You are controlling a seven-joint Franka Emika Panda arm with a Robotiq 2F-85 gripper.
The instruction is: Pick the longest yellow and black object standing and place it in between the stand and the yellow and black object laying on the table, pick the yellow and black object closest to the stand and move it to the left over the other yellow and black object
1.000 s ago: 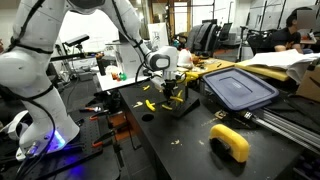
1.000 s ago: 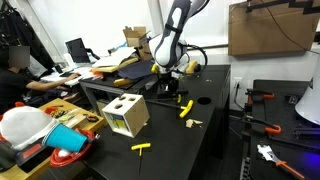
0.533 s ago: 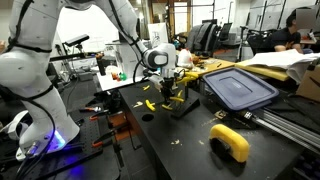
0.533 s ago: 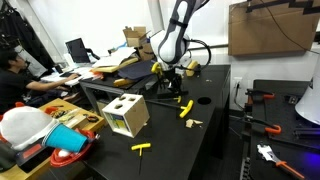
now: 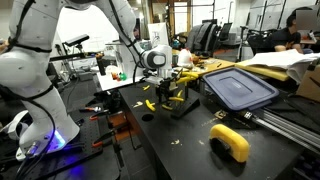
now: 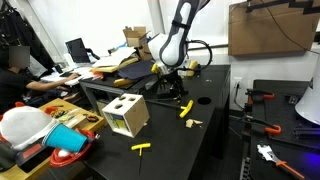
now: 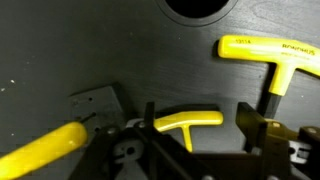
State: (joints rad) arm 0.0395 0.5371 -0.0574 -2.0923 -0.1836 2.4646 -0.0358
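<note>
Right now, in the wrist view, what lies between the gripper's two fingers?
A tool's yellow T-handle lies between the fingers of the gripper; the wrist view shows this.

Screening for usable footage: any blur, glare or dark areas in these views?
Wrist view: the yellow handle at lower left is soft, out of focus; the T-handle tool lying flat is sharp. Both exterior views: the black table swallows detail, and the tools by the gripper are too small to read. In an exterior view, a blue glow sits by the robot base.
</note>
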